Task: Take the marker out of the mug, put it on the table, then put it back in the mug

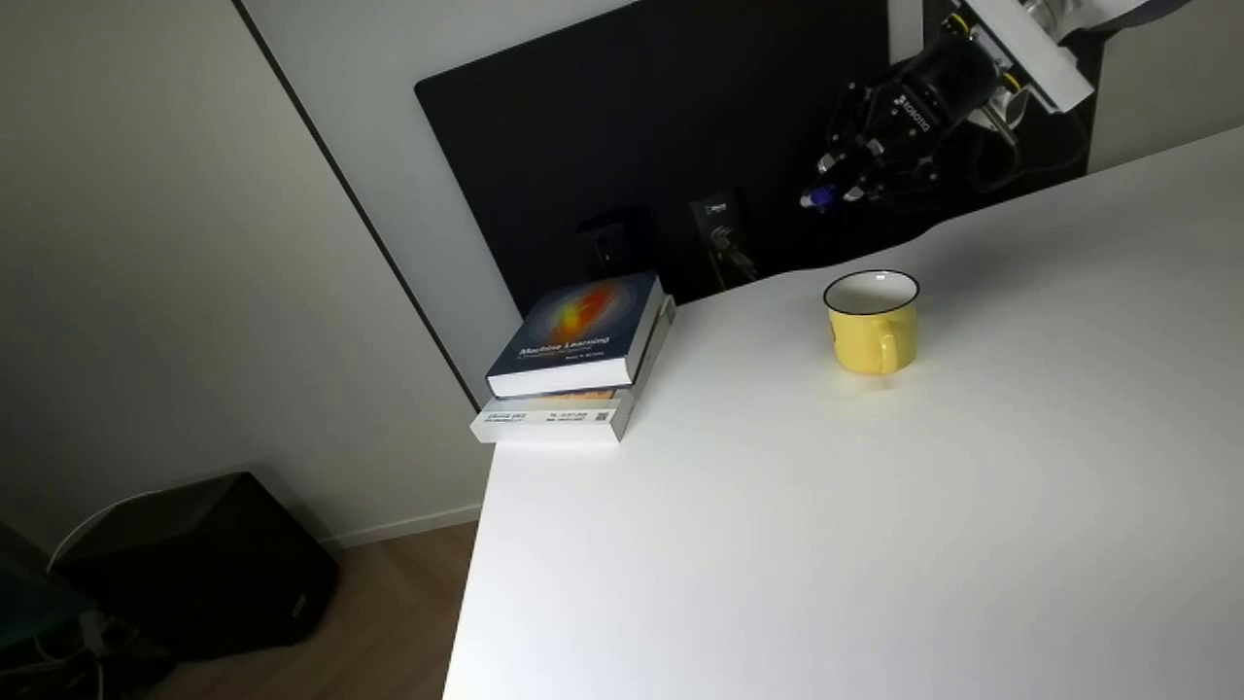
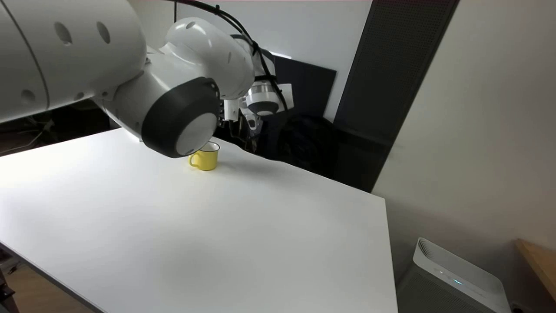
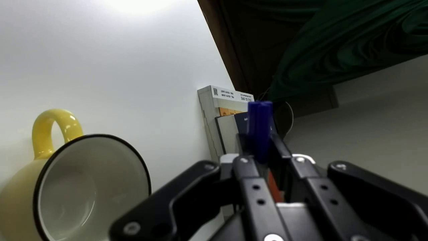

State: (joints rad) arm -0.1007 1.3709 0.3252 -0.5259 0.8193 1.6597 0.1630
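The yellow mug [image 1: 875, 340] stands upright on the white table [image 1: 826, 544], near its far edge. It also shows in an exterior view [image 2: 206, 159], partly covered by the arm, and at the lower left of the wrist view [image 3: 20, 201]. Its visible inside is bare and white. My gripper [image 1: 832, 196] is up in the air beyond the table's far edge, above the mug's height. It is shut on a dark blue marker [image 3: 259, 129], which sticks out between the fingertips. The marker's end [image 1: 822, 197] shows as a small blue spot. The mug is apart from the gripper.
A stack of books [image 1: 573, 340] lies at the table's corner and also shows behind the marker in the wrist view [image 3: 214, 117]. A black panel [image 1: 661, 146] stands behind the table. The white arm [image 2: 182, 87] reaches over the table. An air purifier [image 2: 456, 278] stands beside the table.
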